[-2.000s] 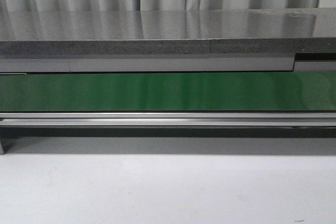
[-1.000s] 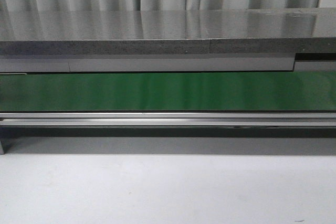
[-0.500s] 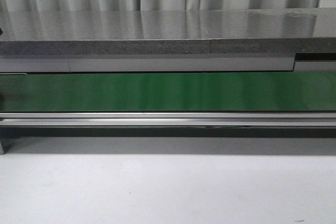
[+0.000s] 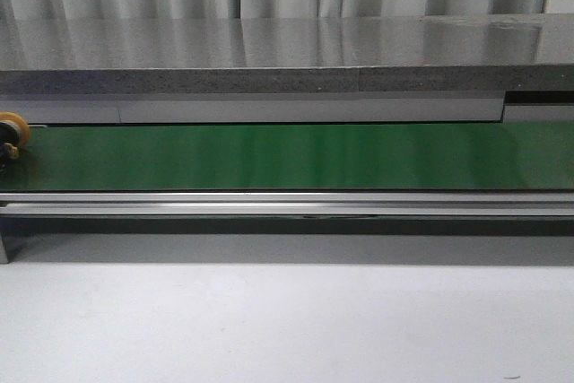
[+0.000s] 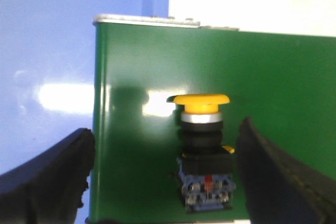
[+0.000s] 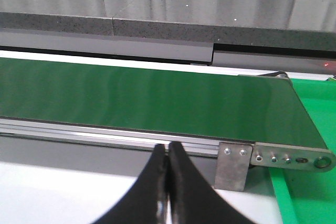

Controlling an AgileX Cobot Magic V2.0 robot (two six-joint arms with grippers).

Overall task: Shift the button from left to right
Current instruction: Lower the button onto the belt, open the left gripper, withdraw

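Note:
The button (image 5: 203,153) has a yellow cap, a black body and a blue and red base. It rests on the green conveyor belt (image 5: 136,156) near the belt's left end. My left gripper (image 5: 165,140) is open, with one finger on each side of the button; neither finger touches it. In the front view the button (image 4: 11,136) shows at the far left edge, on the belt (image 4: 287,157). My right gripper (image 6: 168,148) is shut and empty, in front of the belt (image 6: 131,95) near its right end. Neither gripper shows in the front view.
A grey stone counter (image 4: 269,51) runs behind the belt. A metal rail (image 4: 287,204) edges the belt's front, above the white table (image 4: 287,320). A green tray (image 6: 310,192) lies beyond the belt's right end, past a metal bracket (image 6: 233,165).
The button has come into the front view at the belt's far left edge, where only bare belt showed before. The rest of the front view is unchanged.

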